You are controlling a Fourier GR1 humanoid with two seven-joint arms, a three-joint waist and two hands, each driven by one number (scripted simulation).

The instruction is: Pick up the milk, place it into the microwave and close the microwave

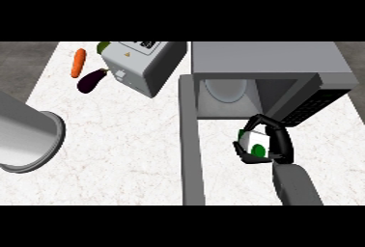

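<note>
The white marbled counter (121,140) runs across most of the head view. On its right side stands the grey box-shaped microwave (267,58), with its long grey door (191,144) swung fully open toward the viewer and a pale round turntable (227,89) showing inside the cavity. At the left edge a large grey cylinder (25,132) stands on the counter; no left hand shows. Near the far edge sit a white and grey boxy appliance (139,65), a dark purple eggplant (92,80) and an orange carrot (78,62).

The black right hand (274,140) curls round the small white milk carton with a green mark (255,144), holding it just in front of the microwave's opening, not yet inside.

The risk from here, as I judge it, is the carton or the fingers catching the cavity's front edge or right wall on entry, since the hand sits toward the opening's right side. A tilted release could also tip the carton on the turntable, and it could block the door if left too near the front.
</note>
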